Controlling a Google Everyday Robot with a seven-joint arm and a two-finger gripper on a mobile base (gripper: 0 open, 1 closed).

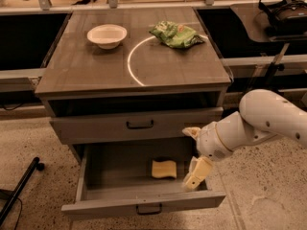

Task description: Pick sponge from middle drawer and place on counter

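The pale-yellow sponge [164,169] lies flat in the tray of the pulled-out middle drawer [144,205], right of its centre. My gripper [194,154] hangs over the drawer's right end, just right of the sponge and apart from it. It is open and empty, one cream finger [191,132] up by the closed drawer front, the other [197,174] low inside the tray. The grey-brown counter [91,71] with its white arc is above.
A white bowl [107,35] and a green wrinkled snack bag [176,34] sit at the back of the counter. A closed drawer [139,124] is above the open one. A black pole [19,188] lies on the floor at left. A dark stand with a VR headset [285,13] is at right.
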